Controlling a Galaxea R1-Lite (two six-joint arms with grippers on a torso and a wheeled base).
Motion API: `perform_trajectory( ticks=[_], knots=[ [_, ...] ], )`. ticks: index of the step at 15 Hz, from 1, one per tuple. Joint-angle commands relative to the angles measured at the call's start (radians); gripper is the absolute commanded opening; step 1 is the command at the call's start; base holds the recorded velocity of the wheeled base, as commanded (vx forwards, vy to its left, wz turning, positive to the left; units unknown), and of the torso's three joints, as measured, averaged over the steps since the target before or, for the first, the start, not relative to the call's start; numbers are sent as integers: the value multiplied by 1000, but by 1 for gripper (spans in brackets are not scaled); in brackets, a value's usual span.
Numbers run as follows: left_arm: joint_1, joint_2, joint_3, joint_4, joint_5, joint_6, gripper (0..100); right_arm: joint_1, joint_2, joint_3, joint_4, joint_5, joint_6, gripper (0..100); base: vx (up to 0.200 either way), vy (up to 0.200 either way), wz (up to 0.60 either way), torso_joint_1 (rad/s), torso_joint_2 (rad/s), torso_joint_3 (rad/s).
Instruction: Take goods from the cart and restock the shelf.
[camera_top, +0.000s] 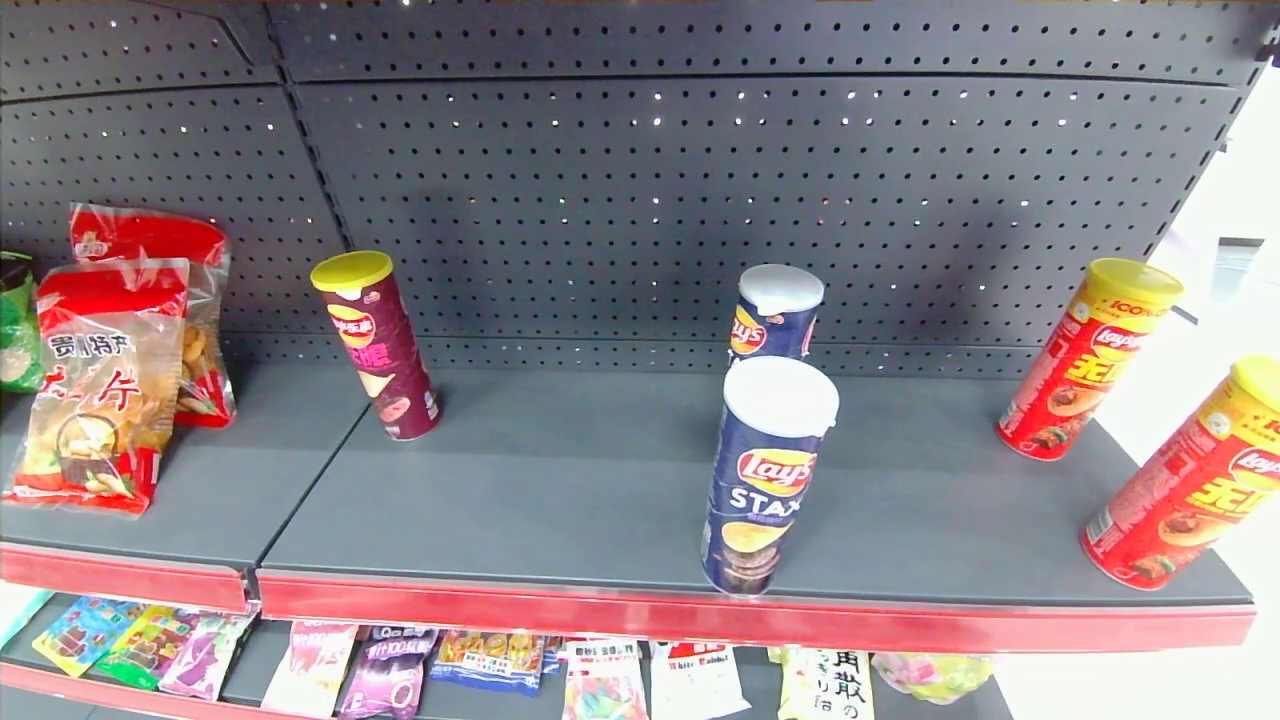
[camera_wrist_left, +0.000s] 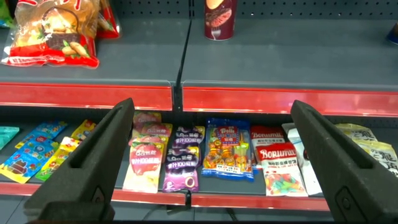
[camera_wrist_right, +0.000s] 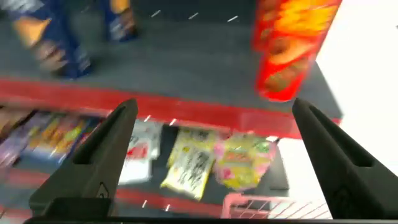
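Left jaws are spread wide with nothing between them, hanging in front of the shelf's red front strip (camera_wrist_left: 280, 99). Past them lies the lower shelf (camera_wrist_left: 149, 198), with flat sweet packets (camera_wrist_left: 227, 149) laid in a row along its front.

Right jaws are gaping too, and empty, out in front of the right end of the same strip. Beyond them yellow and green packets (camera_wrist_right: 239, 162) lie on the lower level. A bit of pink wire frame (camera_wrist_right: 267, 205) shows low down, too little of it to tell what it is.

Up on the grey shelf (camera_top: 560, 500) the goods are spaced well apart. Towards the left, near the pegboard back (camera_top: 700, 180), stands a maroon can (camera_top: 377, 350) with a yellow lid. Around the middle, a dark blue can (camera_top: 765, 480) with a white lid stands close to the front edge. A second blue can (camera_top: 775, 315) stands straight behind it, near the pegboard.

At the right end stand two red cans with yellow lids. The rear red can (camera_top: 1085, 365) is set back, and the front red can (camera_top: 1190, 480) stands by the front corner.

On the neighbouring shelf board to the left, a red-topped snack bag (camera_top: 100, 400) leans against another like it (camera_top: 190, 300). A green bag (camera_top: 15, 330) sits at the very edge.
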Motion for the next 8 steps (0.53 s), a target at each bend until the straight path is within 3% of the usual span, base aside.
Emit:
perform_trajectory(
  ticks=[1, 5, 8],
  knots=[
    [0, 0, 0, 0, 0, 0, 100, 2, -9, 35, 1, -11, 9, 100, 0, 0, 0, 0, 0, 0],
    [0, 0, 0, -2, 0, 2, 100, 2, -9, 35, 1, -14, 26, 100, 0, 0, 0, 0, 0, 0],
    [0, 0, 0, 0, -3, 3, 100, 2, -9, 35, 1, -14, 29, 100, -200, 0, 0, 7, 1, 4]
  ],
)
